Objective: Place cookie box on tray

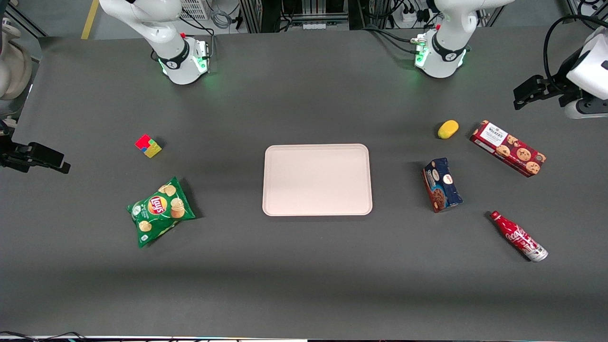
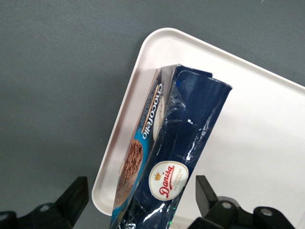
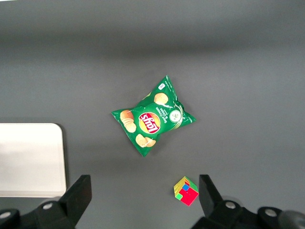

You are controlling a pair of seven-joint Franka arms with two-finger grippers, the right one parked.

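The navy cookie box point(image 1: 442, 185) lies on the table beside the pale pink tray point(image 1: 317, 179), toward the working arm's end. My left gripper point(image 1: 524, 96) hovers near that end of the table, farther from the front camera than the box and apart from it. In the left wrist view the cookie box point(image 2: 178, 143) shows large between my gripper's point(image 2: 140, 200) black fingers point(image 2: 76, 193). The fingers stand wide apart and open, with a gap on each side of the box. A rounded corner of the tray point(image 2: 267, 124) shows around the box.
A long red cookie box point(image 1: 507, 147), a yellow lump point(image 1: 448, 128) and a red cola bottle point(image 1: 518, 236) lie around the cookie box. A green chips bag point(image 1: 160, 211) and a colour cube point(image 1: 148, 145) lie toward the parked arm's end.
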